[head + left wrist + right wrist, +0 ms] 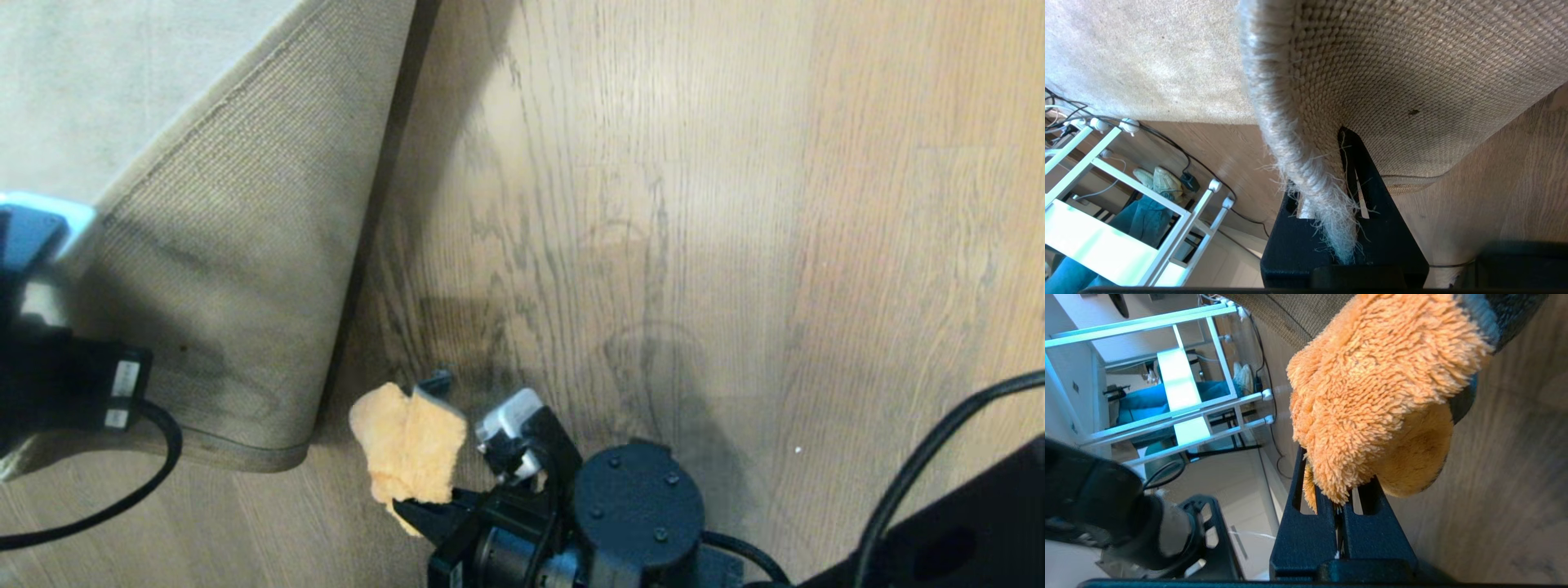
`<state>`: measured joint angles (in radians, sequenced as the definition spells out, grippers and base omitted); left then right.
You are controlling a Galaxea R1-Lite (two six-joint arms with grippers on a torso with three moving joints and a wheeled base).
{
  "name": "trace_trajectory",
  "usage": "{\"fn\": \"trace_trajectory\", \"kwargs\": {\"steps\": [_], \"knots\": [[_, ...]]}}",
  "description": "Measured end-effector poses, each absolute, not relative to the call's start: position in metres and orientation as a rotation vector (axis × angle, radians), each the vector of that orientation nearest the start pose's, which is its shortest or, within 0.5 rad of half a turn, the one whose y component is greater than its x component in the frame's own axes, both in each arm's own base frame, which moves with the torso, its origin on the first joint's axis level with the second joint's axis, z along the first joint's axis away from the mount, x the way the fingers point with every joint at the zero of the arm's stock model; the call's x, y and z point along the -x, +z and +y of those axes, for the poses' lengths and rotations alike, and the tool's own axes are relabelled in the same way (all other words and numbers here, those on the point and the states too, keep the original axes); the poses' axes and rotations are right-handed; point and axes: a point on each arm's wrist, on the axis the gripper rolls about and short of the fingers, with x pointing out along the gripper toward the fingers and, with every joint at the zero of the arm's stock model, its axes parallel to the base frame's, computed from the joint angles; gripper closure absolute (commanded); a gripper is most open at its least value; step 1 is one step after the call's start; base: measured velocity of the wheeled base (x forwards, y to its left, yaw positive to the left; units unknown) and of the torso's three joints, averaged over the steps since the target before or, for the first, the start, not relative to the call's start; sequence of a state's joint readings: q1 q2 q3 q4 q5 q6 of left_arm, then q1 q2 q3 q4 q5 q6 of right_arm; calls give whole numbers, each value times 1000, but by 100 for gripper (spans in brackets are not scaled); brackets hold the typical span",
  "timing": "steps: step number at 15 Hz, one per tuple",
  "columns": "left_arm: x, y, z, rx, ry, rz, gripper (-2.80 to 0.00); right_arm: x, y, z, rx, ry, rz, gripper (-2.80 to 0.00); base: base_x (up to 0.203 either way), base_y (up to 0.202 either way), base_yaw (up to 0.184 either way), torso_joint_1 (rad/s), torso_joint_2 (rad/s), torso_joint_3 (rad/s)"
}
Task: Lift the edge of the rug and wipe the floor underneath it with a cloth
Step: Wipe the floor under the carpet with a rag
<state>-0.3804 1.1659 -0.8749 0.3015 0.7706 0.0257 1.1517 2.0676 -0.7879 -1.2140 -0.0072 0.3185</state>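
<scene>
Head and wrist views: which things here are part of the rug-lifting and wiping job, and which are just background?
In the job:
- rug edge, folded back, pinched by left gripper
- cloth, held in right gripper
- floor, exposed beside the fold

Background:
- white rack
- cable on the floor
- shoes

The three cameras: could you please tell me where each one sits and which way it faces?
Head view: on the head, looking down at the floor; both arms show.
Left wrist view: behind the left end effector, shut on the lifted rug edge.
Right wrist view: behind the right end effector, shut on the orange cloth.
Shared: both wrist views show a white rack.
</scene>
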Motion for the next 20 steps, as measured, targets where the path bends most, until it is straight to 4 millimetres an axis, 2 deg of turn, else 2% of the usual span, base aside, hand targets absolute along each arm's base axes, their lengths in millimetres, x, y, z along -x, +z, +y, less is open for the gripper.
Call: {"fn": "trace_trajectory", "kwargs": {"steps": [4, 7, 17, 20], "knots": [[-147, 244, -42, -351, 374, 508, 0, -161, 87, 360, -276, 1047, 229, 0, 0, 0, 0, 0, 0, 0], [-147, 243, -42, -353, 373, 511, 0, -169, 77, 367, -312, 1000, 220, 0, 0, 0, 0, 0, 0, 0], [-147, 242, -42, -356, 375, 513, 0, -207, 38, 357, -296, 872, 214, 0, 0, 0, 0, 0, 0, 0], [-147, 242, -42, -357, 373, 514, 0, -228, 33, 350, -301, 805, 180, 0, 0, 0, 0, 0, 0, 0]]}}
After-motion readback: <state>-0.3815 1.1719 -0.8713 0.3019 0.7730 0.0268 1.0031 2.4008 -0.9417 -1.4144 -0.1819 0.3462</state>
